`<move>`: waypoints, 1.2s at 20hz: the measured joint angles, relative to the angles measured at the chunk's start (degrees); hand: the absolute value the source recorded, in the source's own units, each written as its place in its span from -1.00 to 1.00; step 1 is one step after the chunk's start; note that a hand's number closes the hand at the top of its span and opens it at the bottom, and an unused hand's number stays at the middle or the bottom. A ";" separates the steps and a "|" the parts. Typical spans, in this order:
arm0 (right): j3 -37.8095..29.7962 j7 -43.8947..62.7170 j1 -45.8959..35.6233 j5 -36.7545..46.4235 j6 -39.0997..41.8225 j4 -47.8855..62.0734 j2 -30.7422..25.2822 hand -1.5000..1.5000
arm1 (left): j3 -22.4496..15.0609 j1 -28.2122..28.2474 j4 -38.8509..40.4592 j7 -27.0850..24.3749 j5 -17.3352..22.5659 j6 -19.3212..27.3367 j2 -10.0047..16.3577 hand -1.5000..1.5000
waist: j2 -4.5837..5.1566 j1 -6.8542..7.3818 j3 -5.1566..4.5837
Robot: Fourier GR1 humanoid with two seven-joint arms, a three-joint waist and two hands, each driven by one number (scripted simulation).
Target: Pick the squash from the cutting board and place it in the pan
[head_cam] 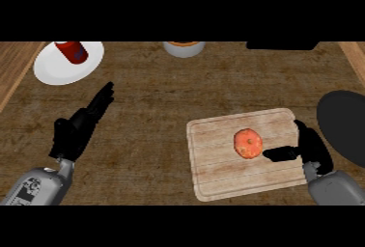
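head view, brown wood counter, cutting board

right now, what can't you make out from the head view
- Pan: head view, cut off by the right edge; only part of its dark round shape shows.
- Grey container: cut off at the top; contents unclear.
- Black object: cut off at the top; cannot tell what it is.
- Right robot hand covers the cutting board's right edge; whether its thumb touches the squash is unclear.
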 measured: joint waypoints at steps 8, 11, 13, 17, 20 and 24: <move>0.45 5.54 -12.13 -12.00 10.28 6.53 3.11 -1.00 | 0.71 0.10 0.33 -0.37 0.08 -1.10 -0.01 0.00 | 0.19 0.56 0.13; 1.51 6.44 -15.53 -13.34 12.25 9.82 4.10 -1.00 | 0.89 -0.16 0.47 -0.13 -0.18 -1.06 -0.41 0.00 | 0.12 0.14 0.14; 1.76 6.81 -17.56 -14.17 13.39 12.20 4.12 -1.00 | 0.93 0.64 -0.23 -0.09 -0.38 -1.02 -0.35 0.00 | 0.04 0.10 0.16; 3.42 7.09 -19.38 -15.04 14.82 15.04 4.29 -1.00 | 1.28 1.42 -1.32 0.50 -0.61 -0.83 -0.38 0.00 | -0.17 -0.49 0.15; 4.46 7.14 -20.52 -15.52 15.66 17.26 4.80 -1.00 | 1.09 2.40 -1.30 -0.14 -1.25 -0.56 -0.95 0.00 | -0.19 -0.76 0.15; 5.65 7.10 -20.75 -15.38 16.16 18.86 5.70 -1.00 | 2.19 2.97 -2.07 0.05 -1.06 -1.17 -0.37 0.00 | -0.23 -1.05 0.18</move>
